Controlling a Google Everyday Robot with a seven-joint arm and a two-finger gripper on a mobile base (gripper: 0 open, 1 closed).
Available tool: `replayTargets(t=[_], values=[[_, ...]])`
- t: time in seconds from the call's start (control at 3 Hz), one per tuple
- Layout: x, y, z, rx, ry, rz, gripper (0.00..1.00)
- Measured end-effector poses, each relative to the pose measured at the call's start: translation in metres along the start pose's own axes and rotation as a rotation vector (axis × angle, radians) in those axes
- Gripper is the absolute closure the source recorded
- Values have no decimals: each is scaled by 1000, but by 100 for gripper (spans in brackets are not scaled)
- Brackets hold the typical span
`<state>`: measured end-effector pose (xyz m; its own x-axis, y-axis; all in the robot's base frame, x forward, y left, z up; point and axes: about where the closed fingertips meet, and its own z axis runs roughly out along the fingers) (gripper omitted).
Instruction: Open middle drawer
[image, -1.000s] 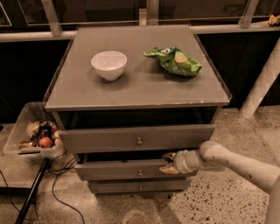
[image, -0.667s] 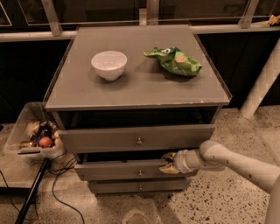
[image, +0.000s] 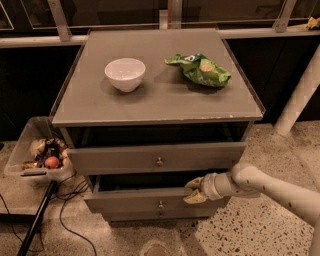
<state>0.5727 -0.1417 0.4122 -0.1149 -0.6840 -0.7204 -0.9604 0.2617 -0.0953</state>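
Note:
The middle drawer (image: 135, 200) of a grey cabinet (image: 160, 107) stands pulled out a little, its small round knob (image: 160, 204) at the centre of its front. My gripper (image: 194, 191) comes in from the right and sits on the top edge of that drawer's front, right of the knob. One finger (image: 193, 183) is behind the front panel and the other is in front of it, shut on the panel. The top drawer (image: 150, 159) above is also pulled out partway. The bottom drawer (image: 150, 216) shows only as a thin strip below.
A white bowl (image: 125, 74) and a green chip bag (image: 200, 70) lie on the cabinet top. A clear bin (image: 42, 152) of snacks stands at the left, with cables (image: 65, 210) and a dark pole on the floor. A white post (image: 300, 95) leans at the right.

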Motion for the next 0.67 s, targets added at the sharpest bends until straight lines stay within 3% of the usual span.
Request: replayTargets(t=[0.33, 0.67], values=[[15, 21, -11, -4, -11, 12, 100], [13, 23, -11, -4, -11, 12, 100]])
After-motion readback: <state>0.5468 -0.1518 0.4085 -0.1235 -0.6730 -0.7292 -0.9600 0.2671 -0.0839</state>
